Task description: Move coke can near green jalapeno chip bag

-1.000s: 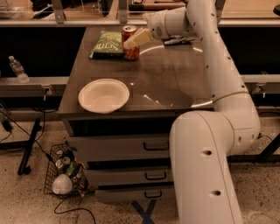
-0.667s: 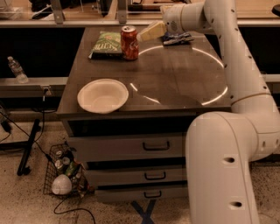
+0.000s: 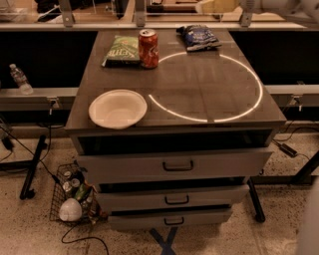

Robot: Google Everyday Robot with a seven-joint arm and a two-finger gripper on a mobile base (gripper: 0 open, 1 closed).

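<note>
The coke can [image 3: 148,48] stands upright on the far left part of the dark tabletop [image 3: 199,94], touching or just beside the right edge of the green jalapeno chip bag [image 3: 122,49], which lies flat. My gripper [image 3: 208,6] is raised at the top edge of the view, behind the table's far edge and well to the right of the can. It holds nothing that I can see. The arm runs off the top right corner.
A dark blue chip bag [image 3: 198,37] lies at the far right of the tabletop. A white bowl [image 3: 117,108] sits near the front left edge. Drawers are below, with a wire basket of clutter [image 3: 75,199] on the floor and a water bottle [image 3: 20,78] at the left.
The gripper has pulled up and away to the right. The can stays upright beside the green bag. The blue bag is now uncovered.
</note>
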